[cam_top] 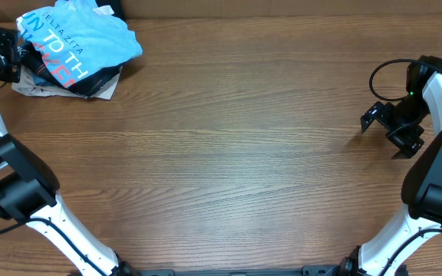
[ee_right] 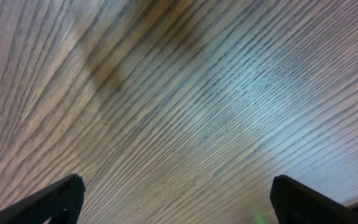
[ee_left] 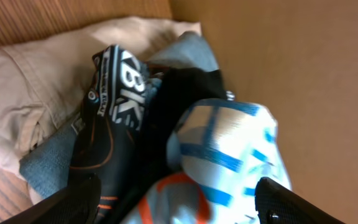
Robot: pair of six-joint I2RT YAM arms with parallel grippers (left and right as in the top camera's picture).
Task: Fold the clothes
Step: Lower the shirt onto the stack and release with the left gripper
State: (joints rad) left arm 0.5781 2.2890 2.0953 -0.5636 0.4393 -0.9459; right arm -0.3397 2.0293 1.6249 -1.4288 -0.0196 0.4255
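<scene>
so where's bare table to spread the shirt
Table middle is bare, from the pile across to the right gripper, down to the near edge. Crowded in the far left corner: shirt atop the pile, left gripper beside it.

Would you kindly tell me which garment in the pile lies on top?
The light sky-blue cotton T-shirt with white and red lettering; the black printed garment and the pale beige one lie underneath it.
</scene>
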